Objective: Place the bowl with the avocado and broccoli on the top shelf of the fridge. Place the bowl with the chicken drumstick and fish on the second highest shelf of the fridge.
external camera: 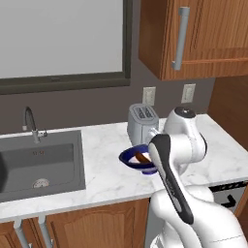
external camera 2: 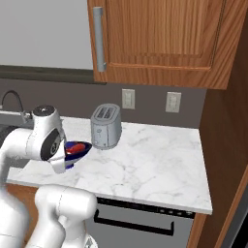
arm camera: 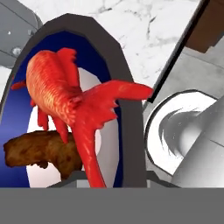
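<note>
Bowl: dark blue bowl above the counter, by the toaster
Contents: fish, chicken drumstick
Pincer: state cannot be told

This is a home kitchen. A white marble counter runs along a grey wall, with a dark sink and a curved tap set into it at the left. A silver toaster stands at the far side of the counter under two wall sockets. Wooden cupboards with long metal handles hang above, more wooden doors sit below, and a dishwasher front shows under the counter at the right.
</note>
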You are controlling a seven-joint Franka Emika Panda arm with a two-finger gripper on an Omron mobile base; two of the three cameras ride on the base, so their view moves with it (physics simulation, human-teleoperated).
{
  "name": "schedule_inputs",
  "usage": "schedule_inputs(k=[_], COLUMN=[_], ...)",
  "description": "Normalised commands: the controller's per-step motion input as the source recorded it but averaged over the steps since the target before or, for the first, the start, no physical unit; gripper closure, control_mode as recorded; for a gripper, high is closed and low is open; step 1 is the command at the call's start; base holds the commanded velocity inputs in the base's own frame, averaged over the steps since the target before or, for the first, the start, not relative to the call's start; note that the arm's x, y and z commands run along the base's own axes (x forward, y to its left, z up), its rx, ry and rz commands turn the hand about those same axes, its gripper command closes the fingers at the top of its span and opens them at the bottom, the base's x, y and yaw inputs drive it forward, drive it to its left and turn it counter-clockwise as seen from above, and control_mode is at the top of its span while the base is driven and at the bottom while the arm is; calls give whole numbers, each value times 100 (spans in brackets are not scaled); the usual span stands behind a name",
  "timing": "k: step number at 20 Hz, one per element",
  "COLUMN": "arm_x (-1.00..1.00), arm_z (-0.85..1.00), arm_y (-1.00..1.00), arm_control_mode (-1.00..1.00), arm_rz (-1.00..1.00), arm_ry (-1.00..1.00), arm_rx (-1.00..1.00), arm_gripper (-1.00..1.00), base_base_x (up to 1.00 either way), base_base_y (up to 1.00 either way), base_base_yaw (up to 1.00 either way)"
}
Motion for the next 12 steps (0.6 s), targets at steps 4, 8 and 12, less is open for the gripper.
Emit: schedule_inputs(k=[4,8,12], arm_x=[-100,-90,-51], arm_z=[100,100,73], arm_y=[0,-9,-48], arm_control_mode=[-100,-100,-100], arm_rz=[-12,-6,1], arm_ry=[-21,-13,-14], arm_rx=[1,8,9], arm_gripper=[100,100,100], base_base_x=[0,0,0], base_base_y=[0,0,0], base_base_yaw=[0,0,0])
